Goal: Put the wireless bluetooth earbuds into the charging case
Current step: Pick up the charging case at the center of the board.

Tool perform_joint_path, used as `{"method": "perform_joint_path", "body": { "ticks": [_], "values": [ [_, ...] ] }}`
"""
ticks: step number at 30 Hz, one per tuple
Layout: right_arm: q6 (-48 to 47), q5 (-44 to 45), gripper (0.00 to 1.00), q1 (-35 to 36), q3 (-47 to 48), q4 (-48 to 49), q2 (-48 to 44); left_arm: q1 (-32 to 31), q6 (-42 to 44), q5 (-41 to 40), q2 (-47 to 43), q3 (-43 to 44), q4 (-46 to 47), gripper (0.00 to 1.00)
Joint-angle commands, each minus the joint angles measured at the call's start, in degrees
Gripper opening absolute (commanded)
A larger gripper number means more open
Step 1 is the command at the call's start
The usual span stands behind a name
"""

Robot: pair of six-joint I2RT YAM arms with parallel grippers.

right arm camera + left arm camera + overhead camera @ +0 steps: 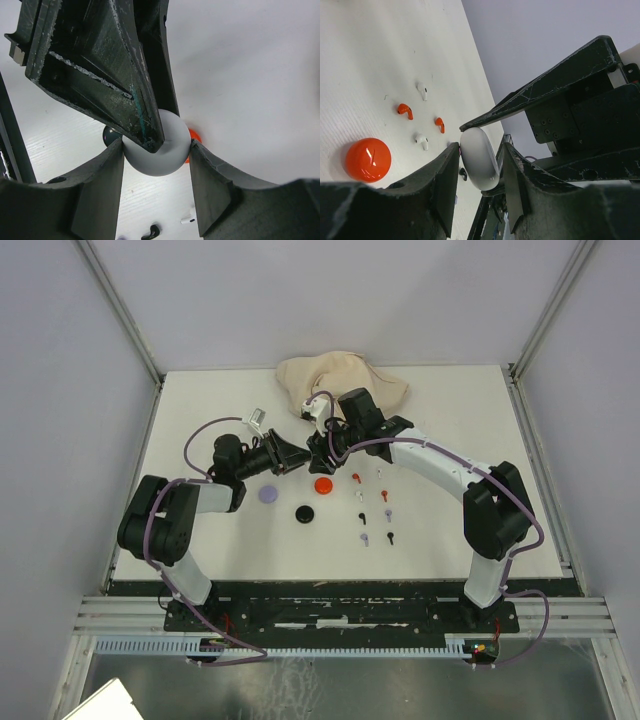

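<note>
A white round charging case (479, 157) hangs above the table where my two grippers meet. My right gripper (156, 150) is shut on it across its width, both fingers touching the case (165, 155). My left gripper (480, 150) is open around its thin sides, with one finger touching and a small gap at the other. In the top view both grippers (305, 455) (322, 450) cover the case. The earbuds lie in rows on the table: red (355, 477), white (382, 473), black (362, 517), lavender (388, 515).
A red round case (322, 485), a lavender one (267, 494) and a black one (303, 512) lie on the white table under and near the grippers. A beige cloth bag (340, 380) sits at the back. A small pale object (257, 420) lies at the front left.
</note>
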Motion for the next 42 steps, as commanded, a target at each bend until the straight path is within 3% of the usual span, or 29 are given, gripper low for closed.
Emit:
{"method": "perform_joint_path", "body": {
  "ticks": [1, 42],
  "values": [
    [-1.2, -0.8, 0.03, 0.0, 1.8, 0.6, -1.7, -0.2, -1.4, 0.5, -0.2, 0.9, 2.9, 0.46],
    [-2.0, 0.2, 0.02, -0.1, 0.9, 0.0, -2.3, 0.9, -1.5, -1.3, -1.4, -0.3, 2.8, 0.42]
  ]
}}
